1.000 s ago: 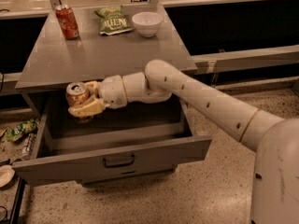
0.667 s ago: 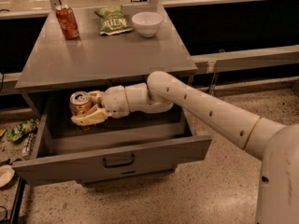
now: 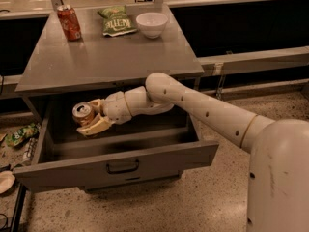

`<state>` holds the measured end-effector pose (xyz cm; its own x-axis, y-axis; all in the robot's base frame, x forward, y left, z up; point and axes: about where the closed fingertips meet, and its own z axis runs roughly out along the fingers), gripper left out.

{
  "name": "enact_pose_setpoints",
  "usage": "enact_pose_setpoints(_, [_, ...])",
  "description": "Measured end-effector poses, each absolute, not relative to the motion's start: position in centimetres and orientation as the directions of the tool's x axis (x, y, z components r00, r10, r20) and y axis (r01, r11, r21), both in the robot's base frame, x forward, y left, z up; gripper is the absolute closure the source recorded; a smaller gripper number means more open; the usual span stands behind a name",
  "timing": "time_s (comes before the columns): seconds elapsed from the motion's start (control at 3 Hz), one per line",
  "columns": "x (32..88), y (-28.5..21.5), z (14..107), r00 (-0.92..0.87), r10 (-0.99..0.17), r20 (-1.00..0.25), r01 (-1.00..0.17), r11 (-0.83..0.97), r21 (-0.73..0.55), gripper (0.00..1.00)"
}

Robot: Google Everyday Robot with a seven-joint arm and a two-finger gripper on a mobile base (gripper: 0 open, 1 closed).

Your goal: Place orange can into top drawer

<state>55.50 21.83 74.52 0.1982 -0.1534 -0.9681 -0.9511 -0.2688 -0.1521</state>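
- Top drawer (image 3: 159,159) of the grey cabinet (image 3: 106,57): pulled well out, front panel nearest the camera, with a dark bar handle (image 3: 122,166) centred on that panel
- Drawer contents: the orange can (image 3: 83,113) sits within the well, at the left and toward the rear, roughly upright with its silver top and tab showing; whether its base rests on the drawer floor cannot be told, as a finger covers its lower part
- Gripper (image 3: 87,117): inside the drawer on the left side, just below the front edge of the cabinet top; it is clamped on the orange can, one pale finger (image 3: 96,125) lying under and in front of the can, the other (image 3: 95,103) behind it
- Arm (image 3: 203,108): comes in from the right, passes above the drawer's right wall, bends at the edge of the cabinet top and points left into the well, covering much of the drawer's centre and right
- Cabinet top: a red can (image 3: 69,22) stands upright at the far left; a green chip bag (image 3: 116,21) lies flat at the back centre; a white bowl (image 3: 151,24) sits just right of the bag; all three are well apart from the drawer opening
- Floor (image 3: 145,211): speckled; a green packet (image 3: 19,134) lies left of the drawer's left wall, and a pale dish (image 3: 6,181) is cut off by the frame edge
- Obstruction: the cabinet top overhangs the rear of the well, close above the gripper
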Motion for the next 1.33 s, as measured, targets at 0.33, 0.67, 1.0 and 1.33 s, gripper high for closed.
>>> enact_pose_setpoints(0.33, [55.9, 22.2, 71.5, 0.201, -0.187, -0.962, -0.954, -0.261, -0.149, 0.83])
enact_pose_setpoints(0.67, [55.8, 22.1, 68.8, 0.18, -0.234, -0.955, -0.969, -0.208, -0.131, 0.6])
enact_pose_setpoints(1.0, [55.9, 22.2, 67.0, 0.177, -0.273, -0.946, -0.975, -0.177, -0.131, 0.36])
enact_pose_setpoints(1.33, [56.3, 22.2, 66.2, 0.164, -0.282, -0.945, -0.981, -0.148, -0.127, 0.05])
